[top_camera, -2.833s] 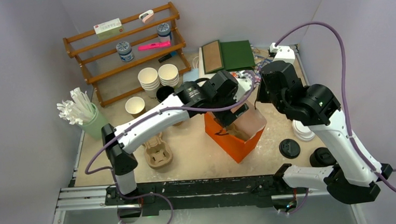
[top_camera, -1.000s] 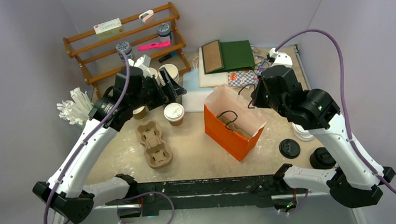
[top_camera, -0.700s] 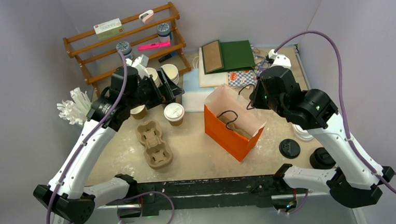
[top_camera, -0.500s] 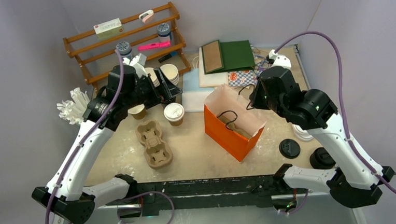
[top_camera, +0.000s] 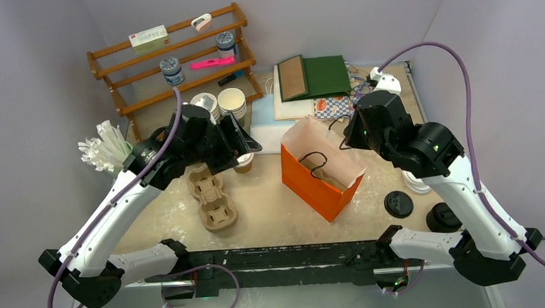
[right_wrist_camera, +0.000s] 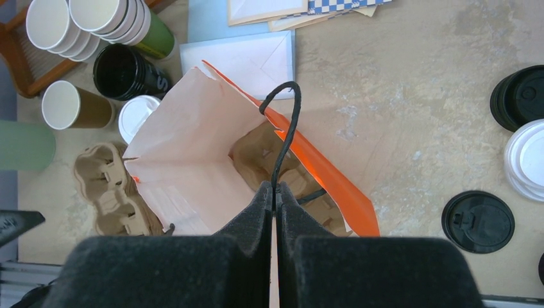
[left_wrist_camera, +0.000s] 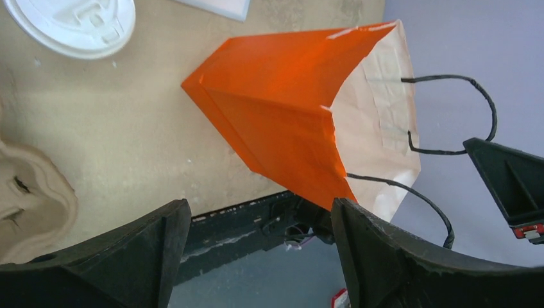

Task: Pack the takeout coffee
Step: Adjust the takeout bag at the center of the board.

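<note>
A lidded takeout coffee cup [top_camera: 243, 163] stands left of the orange paper bag [top_camera: 319, 182]; its white lid [left_wrist_camera: 70, 22] shows at the top left of the left wrist view, and again beside the bag [right_wrist_camera: 137, 115]. My left gripper [top_camera: 244, 146] hovers just over that cup, open [left_wrist_camera: 260, 256], with nothing between its fingers. A second brown cup [right_wrist_camera: 67, 106], without a lid, stands further left. My right gripper [right_wrist_camera: 274, 192] is shut on the bag's black cord handle [right_wrist_camera: 287, 128] and holds the mouth open. A pulp carrier [right_wrist_camera: 266, 154] lies inside the bag.
An empty pulp cup carrier [top_camera: 214, 200] lies left of the bag. Stacked white cups [right_wrist_camera: 83, 25], a black cup [right_wrist_camera: 125, 70] and a wooden shelf [top_camera: 171, 67] stand behind. Black lids [top_camera: 398, 204] and white lids [right_wrist_camera: 527, 157] lie right of the bag. A green holder of stirrers [top_camera: 124, 166] stands at the left.
My left arm has swung right and forward, from beside the stacked cups to over the lidded cup, its jaws narrowing slightly. The right arm and bag have not moved.
</note>
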Available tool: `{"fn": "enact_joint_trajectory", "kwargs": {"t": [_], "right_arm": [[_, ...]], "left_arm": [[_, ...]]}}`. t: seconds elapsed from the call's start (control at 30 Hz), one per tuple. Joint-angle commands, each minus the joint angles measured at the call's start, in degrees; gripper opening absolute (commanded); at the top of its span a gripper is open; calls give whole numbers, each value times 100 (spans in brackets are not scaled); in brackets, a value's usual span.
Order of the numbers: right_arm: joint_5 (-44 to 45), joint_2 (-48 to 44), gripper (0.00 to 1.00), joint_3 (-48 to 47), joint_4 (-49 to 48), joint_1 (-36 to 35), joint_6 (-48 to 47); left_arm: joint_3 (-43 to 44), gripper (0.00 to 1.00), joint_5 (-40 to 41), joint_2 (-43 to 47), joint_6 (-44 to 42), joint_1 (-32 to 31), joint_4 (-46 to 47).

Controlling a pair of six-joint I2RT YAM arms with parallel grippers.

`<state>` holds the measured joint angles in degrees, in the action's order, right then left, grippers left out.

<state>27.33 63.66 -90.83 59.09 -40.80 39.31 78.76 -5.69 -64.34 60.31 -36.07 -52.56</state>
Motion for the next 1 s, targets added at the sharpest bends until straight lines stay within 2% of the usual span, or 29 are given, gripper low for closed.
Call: {"fn": "enact_joint_trajectory", "kwargs": {"t": [0.0, 0.17, 0.33, 0.6, 0.7, 0.8, 0.97], "right_arm": [[49, 72, 0, -150, -144, 10, -111], [35, 217, 0, -320, -105, 9, -254], [29, 235, 0, -330, -81, 10, -250], [-23, 176, 0, -275, -119, 6, -215], [-25, 116, 0, -213, -145, 5, -215], [-19, 65, 0, -205, -169, 10, -217], [11, 42, 0, -267, -173, 10, -243]], "left_arm": [[-41, 84, 551, 11, 908, -380, -268], [-163, 83, 665, 66, 1258, -465, 29], [-62, 81, 596, -303, 1610, -730, 285], [-65, 83, 810, -799, 3033, -1221, 520], [84, 83, 902, -1070, 3166, -1387, 577], [81, 83, 813, -1235, 3101, -1478, 1112], [336, 80, 1050, -1496, 3153, -1543, 955]]}}
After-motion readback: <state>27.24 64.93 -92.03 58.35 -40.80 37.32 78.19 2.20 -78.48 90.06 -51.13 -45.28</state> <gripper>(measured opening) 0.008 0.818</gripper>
